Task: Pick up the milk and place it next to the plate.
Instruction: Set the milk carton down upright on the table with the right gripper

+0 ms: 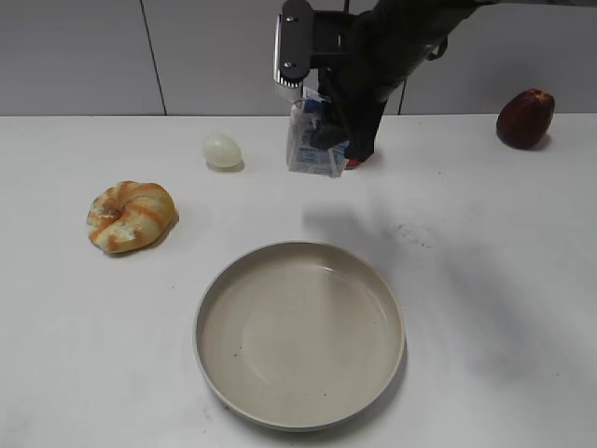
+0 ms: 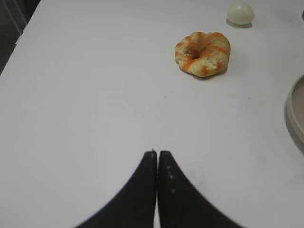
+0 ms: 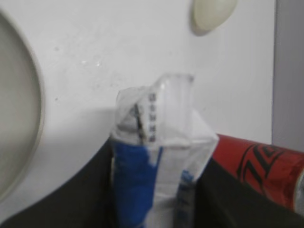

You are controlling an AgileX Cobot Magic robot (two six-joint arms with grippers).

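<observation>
- Milk (image 1: 312,149) clamped in my right gripper (image 1: 322,140), hanging clear above the table (image 1: 485,280), behind the plate (image 1: 299,425).
- Red can (image 3: 259,166) just behind it.
- My left gripper (image 2: 157,154): jaws pressed together, holding nothing, high above the table.

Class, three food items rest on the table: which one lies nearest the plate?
The swirled bread roll, left of the plate. The pale egg and dark red fruit sit farther back.
</observation>
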